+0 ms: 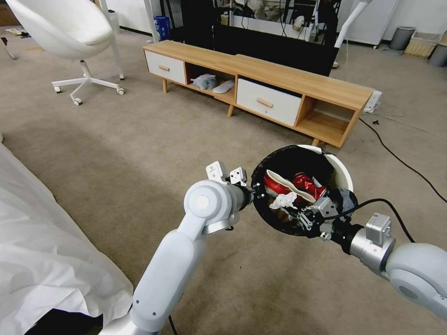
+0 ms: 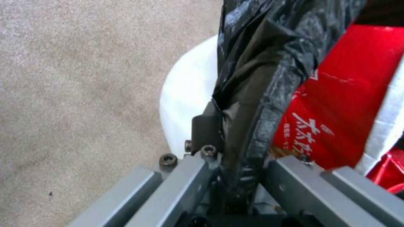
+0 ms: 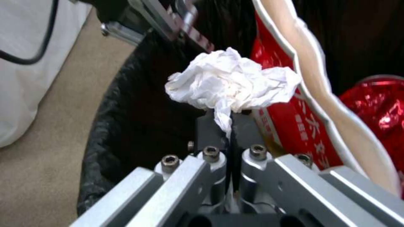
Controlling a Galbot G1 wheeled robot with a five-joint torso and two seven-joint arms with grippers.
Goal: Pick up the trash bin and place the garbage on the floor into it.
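Clamping the trash bin rim, the left gripper is closed; a tissue is pinched over it by the right gripper.

The trash bin is white with a black crinkly liner, holding a red-and-white snack wrapper, a shiny red can and a white tissue, above beige carpet, near a white-drawered wooden cabinet.

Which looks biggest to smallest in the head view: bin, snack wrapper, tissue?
1. bin, held up at its rim by the left hand.
2. snack wrapper, lying inside it.
3. tissue, pinched in the right hand over the opening.
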